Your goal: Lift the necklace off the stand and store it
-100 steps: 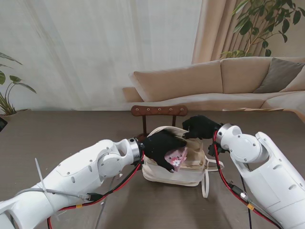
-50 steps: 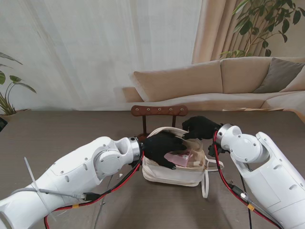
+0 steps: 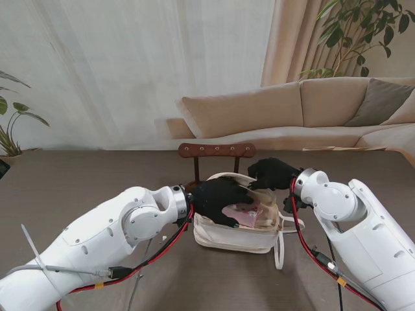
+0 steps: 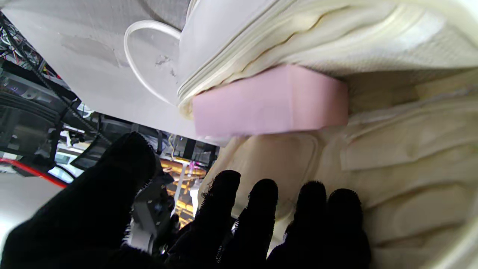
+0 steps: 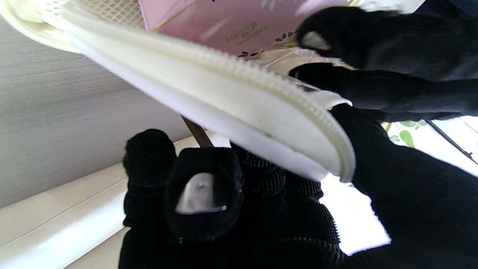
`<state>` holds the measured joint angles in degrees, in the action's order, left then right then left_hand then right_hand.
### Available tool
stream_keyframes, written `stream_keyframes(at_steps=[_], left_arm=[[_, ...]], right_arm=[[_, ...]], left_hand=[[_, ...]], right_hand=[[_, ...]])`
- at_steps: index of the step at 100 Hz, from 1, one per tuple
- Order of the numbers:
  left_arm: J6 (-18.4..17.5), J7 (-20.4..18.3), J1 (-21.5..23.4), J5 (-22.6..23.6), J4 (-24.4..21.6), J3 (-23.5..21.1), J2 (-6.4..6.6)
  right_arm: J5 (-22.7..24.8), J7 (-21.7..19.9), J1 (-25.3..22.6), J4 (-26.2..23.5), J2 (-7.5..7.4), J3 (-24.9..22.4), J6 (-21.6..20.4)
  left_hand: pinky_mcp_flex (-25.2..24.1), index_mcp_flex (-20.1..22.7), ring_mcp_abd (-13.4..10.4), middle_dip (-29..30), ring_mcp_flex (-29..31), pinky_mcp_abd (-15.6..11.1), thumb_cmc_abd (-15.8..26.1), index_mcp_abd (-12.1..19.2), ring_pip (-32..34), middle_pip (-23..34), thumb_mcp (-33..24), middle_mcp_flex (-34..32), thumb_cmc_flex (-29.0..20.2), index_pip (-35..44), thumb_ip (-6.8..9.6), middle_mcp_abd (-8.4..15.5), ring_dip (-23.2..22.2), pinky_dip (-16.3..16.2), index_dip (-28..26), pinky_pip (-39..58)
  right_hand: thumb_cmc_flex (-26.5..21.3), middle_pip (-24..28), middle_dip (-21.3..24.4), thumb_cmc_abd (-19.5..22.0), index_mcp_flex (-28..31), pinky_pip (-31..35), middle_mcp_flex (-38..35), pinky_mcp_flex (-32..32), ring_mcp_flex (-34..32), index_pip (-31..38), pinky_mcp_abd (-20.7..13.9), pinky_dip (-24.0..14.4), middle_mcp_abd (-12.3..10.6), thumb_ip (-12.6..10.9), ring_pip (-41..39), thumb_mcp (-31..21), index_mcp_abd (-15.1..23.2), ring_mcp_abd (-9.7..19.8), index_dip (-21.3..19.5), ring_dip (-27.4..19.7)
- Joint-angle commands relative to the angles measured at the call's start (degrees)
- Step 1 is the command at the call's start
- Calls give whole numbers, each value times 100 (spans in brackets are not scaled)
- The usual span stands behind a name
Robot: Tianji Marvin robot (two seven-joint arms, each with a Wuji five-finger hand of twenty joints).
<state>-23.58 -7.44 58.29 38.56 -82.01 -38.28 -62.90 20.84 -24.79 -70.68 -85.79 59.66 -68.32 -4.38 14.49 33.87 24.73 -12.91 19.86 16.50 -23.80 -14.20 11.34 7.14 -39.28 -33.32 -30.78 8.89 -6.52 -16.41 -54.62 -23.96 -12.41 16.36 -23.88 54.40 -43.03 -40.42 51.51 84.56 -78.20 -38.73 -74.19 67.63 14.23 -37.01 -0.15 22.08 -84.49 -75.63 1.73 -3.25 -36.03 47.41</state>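
Pink box [image 3: 243,212] seated inside cream bag [image 3: 237,238], left hand [image 3: 220,201] spread open over it, bag rim clamped by right hand [image 3: 272,173], wooden stand [image 3: 217,151] behind.

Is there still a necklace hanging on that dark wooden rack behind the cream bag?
No: in the stand's view the dark wooden rack shows a bare bar with only its pegs, behind the cream fabric bag.

Box [image 3: 241,211] inside bag [image 3: 235,234]; rack [image 3: 217,151] just behind bag, on table [image 3: 78,181].
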Motion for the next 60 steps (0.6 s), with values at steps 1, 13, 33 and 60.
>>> stream_keyframes(at_steps=[1,13,33,60], left_arm=[[-35,-102,48,20,-246,-123,43],[-54,-395,288,-68,-579,-416,133],[49,-734,831,-106,-1120,-1030,258],[318,-407,1751,271,-1683,-2015,251]], right_arm=[[6,-108,-38,-26,5,35,-22],[-2,-107,-47,-28,6,49,-20],[-40,-127,-73,-30,3,70,-19],[-94,-201,-235,-103,-25,8,-148]], left_hand=[[104,230,-4,-133,284,152,152,195,17,67,-181,-224,-50,97,168,125,-236,-156,-86,-303],[151,717,-101,-411,991,142,135,438,171,153,-234,-830,-145,394,138,234,-546,-683,-370,911],[-358,1075,-147,-546,1389,74,129,673,281,214,-263,-1300,-241,541,128,325,-741,-282,-486,2978],[-393,1076,-120,-542,1418,118,139,673,292,182,-283,-1314,-263,531,126,304,-753,-217,-486,3085]], right_hand=[[-307,164,-25,79,131,337,-491,-2297,-112,83,143,-213,111,-51,-74,-330,375,195,26,43],[-311,159,-22,82,123,336,-491,-2294,-112,78,143,-214,118,-52,-68,-326,387,203,26,40],[-310,136,-12,91,123,326,-487,-2227,-111,74,141,-221,139,-55,-42,-314,388,154,27,26],[-298,-80,55,178,51,306,-469,-1876,-104,33,162,-274,152,-79,113,-225,496,11,55,-63]])
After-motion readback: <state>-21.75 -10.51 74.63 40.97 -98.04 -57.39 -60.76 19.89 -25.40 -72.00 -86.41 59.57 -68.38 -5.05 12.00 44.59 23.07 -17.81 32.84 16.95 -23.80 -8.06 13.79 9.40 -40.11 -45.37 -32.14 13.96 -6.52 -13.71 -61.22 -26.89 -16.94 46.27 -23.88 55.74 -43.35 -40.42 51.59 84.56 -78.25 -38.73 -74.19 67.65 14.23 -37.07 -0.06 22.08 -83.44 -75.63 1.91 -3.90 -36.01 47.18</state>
